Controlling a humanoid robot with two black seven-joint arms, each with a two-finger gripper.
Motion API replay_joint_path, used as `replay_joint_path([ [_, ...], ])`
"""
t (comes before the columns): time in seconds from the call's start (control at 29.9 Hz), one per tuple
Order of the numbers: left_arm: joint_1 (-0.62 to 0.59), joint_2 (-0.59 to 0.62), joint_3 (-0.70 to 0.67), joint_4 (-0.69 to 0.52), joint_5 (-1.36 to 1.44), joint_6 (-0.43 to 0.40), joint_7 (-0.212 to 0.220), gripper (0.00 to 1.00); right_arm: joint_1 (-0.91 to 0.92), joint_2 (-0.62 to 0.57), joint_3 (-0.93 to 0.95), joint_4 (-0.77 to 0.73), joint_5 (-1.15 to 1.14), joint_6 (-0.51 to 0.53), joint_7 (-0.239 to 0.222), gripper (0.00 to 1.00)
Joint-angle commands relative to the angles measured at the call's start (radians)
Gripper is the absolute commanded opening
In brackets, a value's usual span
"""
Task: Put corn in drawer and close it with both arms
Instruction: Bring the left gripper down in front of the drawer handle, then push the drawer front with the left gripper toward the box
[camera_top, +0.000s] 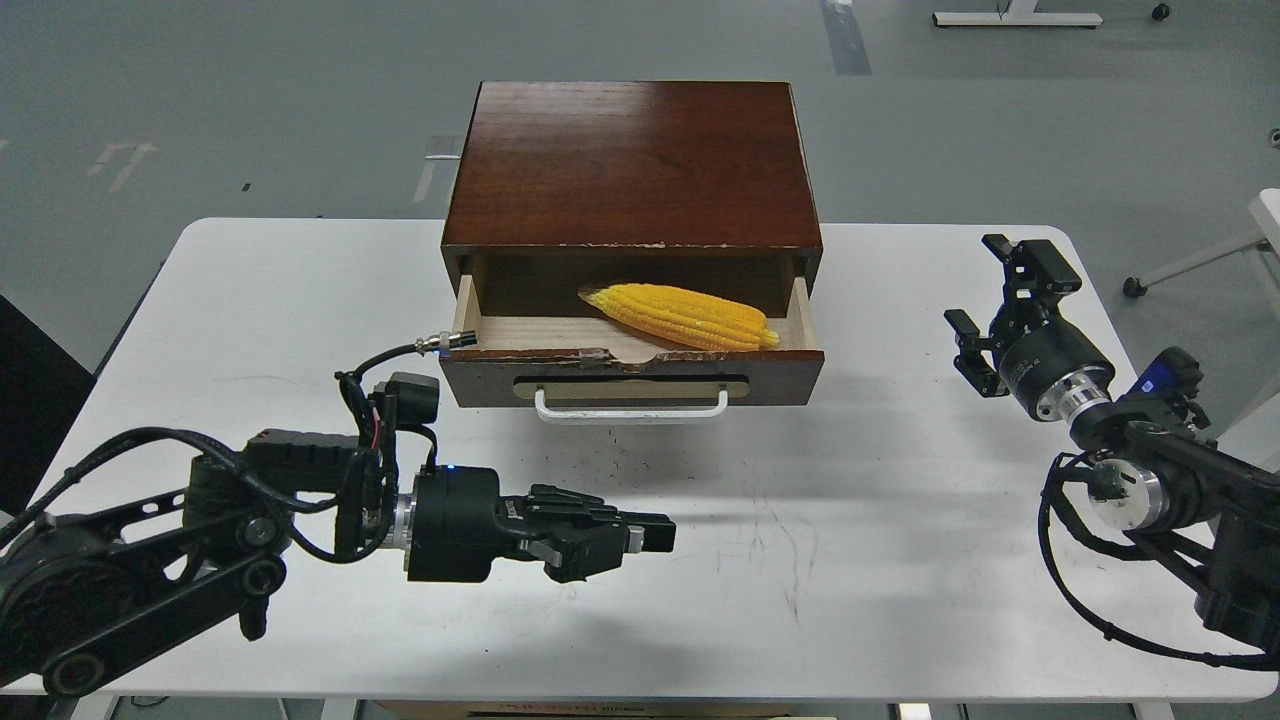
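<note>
The yellow corn (682, 315) lies inside the open drawer (780, 370), toward its right side. The drawer sticks out of the dark-brown box (630, 165), and its white handle (632, 406) faces me. My left gripper (650, 535) hovers well above the table in front of the drawer, below the handle. It points right, its fingers are closed together, and it holds nothing. My right gripper (1000, 288) is open and empty, well to the right of the drawer.
The white table (250, 300) carries the box at its far middle. The right arm's wrist and cables (1130, 480) lie over the table's right edge. The left arm's links (200, 520) cover the front left. Grey floor lies beyond.
</note>
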Motion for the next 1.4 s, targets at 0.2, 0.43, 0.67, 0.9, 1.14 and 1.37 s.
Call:
replay_joint_path([
  [0.2,0.015,-0.014,-0.003,0.137,-0.348,0.055,0.000,0.00,-0.001,0.000,0.000,0.000,0.000,0.000,0.000,0.99],
  [0.43,0.015,-0.041,0.001,0.182,-0.344,0.056,0.000,0.00,-0.001,0.000,0.000,0.000,0.000,0.000,0.000,0.99],
  [0.67,0.007,-0.064,0.003,0.254,-0.344,0.053,0.000,0.00,-0.004,-0.003,0.000,0.003,0.000,0.000,0.000,0.99],
  [0.9,0.012,-0.069,-0.002,0.276,-0.345,0.059,0.000,0.00,-0.020,-0.003,0.000,0.002,0.000,0.000,0.000,0.99],
  [1.14,0.008,-0.076,-0.003,0.302,-0.345,0.059,0.000,0.00,-0.027,-0.003,0.002,0.002,0.000,0.000,0.000,0.99],
  [1.37,0.002,-0.079,-0.005,0.343,-0.348,0.056,0.000,0.00,-0.027,-0.009,0.005,0.002,0.000,0.000,0.000,0.99],
])
